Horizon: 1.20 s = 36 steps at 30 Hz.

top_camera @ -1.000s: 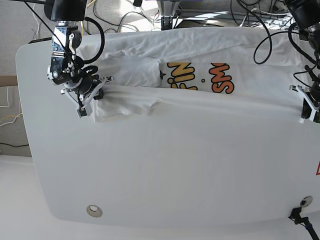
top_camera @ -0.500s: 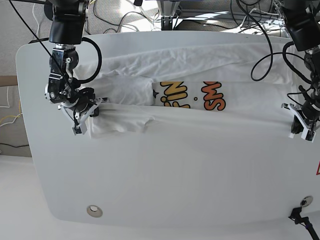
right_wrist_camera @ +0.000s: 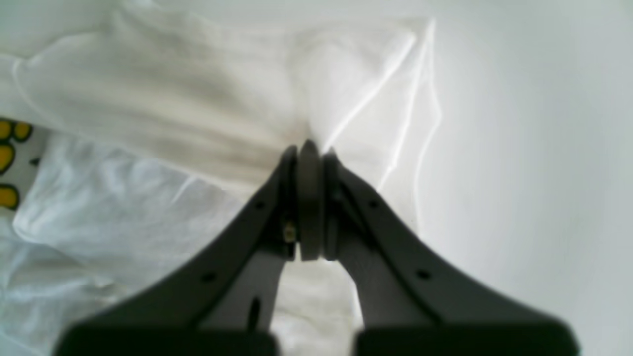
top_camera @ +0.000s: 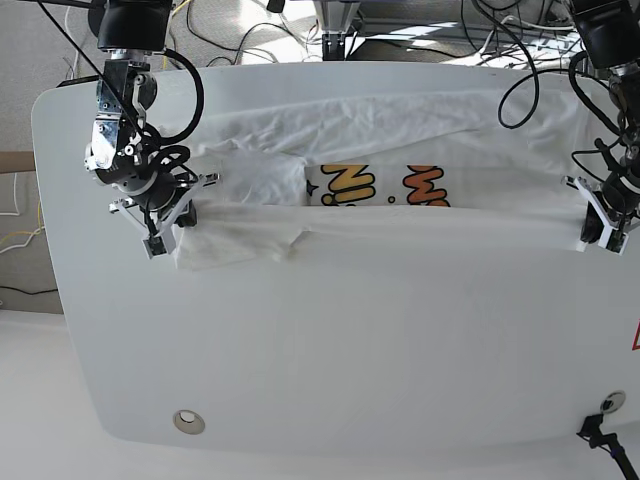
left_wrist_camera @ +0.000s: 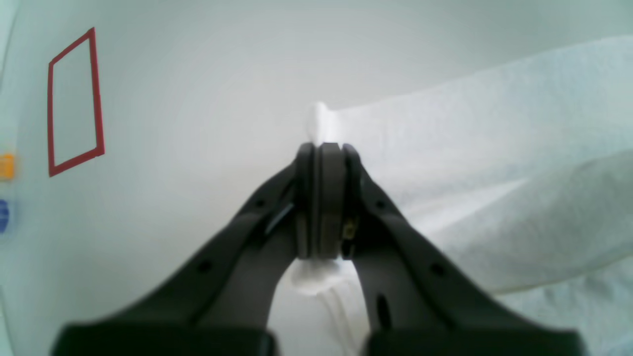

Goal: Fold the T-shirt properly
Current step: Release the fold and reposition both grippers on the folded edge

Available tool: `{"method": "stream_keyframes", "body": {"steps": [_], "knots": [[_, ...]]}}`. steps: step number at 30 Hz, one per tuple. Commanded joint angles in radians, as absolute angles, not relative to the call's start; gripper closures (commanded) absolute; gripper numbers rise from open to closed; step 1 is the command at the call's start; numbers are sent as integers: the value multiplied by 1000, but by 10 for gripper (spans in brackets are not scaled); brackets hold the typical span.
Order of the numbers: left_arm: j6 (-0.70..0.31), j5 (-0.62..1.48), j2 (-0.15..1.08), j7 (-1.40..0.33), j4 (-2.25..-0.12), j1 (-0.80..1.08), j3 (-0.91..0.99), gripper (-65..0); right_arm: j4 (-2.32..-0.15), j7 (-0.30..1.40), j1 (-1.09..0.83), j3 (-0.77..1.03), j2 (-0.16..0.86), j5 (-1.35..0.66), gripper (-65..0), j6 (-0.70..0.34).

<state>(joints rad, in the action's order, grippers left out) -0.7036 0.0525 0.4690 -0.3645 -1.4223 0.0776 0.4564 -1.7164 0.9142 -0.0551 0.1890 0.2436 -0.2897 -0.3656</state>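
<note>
Both tools are pinched fully closed on cloth: the left tool (left_wrist_camera: 320, 148) grips a white edge of the T-shirt (top_camera: 380, 215), which bulges out past its tips, and the right tool (right_wrist_camera: 307, 147) clamps a gathered fold near a sleeve. The shirt lies stretched between the two tools across the far part of the surface (top_camera: 330, 350), its yellow and orange print (top_camera: 385, 187) showing in a gap between folded layers.

The main risk is uneven travel — if one tool leads the other, the fold line will skew and the layers bunch. The thin pinch at the left tool could also slip free under tension, dropping that corner. The loose flap just beside the right tool may drag and crease.

The surface is white and smooth, with a red outlined rectangle (left_wrist_camera: 74, 101) well off to one side of the left tool. Beyond both tools — cables (top_camera: 470, 30) and bright floor.
</note>
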Motion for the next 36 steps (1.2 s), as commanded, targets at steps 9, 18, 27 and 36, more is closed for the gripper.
{"method": "stream_keyframes", "body": {"steps": [9, 18, 27, 36], "knots": [[-698, 62, 484, -340, -1521, 259, 516, 0, -1712, 903, -107, 194, 257, -285, 0, -364], [-698, 45, 492, -341, -1422, 266, 447, 0, -1577, 901, -79, 194, 257, -283, 0, -364], [-698, -31, 489, -341, -1423, 263, 444, -454, -1586, 898, -76, 194, 255, -288, -371, -364], [-698, -30, 506, -340, -1515, 174, 545, -496, -1722, 898, -50, 196, 248, -292, -378, -364]]}}
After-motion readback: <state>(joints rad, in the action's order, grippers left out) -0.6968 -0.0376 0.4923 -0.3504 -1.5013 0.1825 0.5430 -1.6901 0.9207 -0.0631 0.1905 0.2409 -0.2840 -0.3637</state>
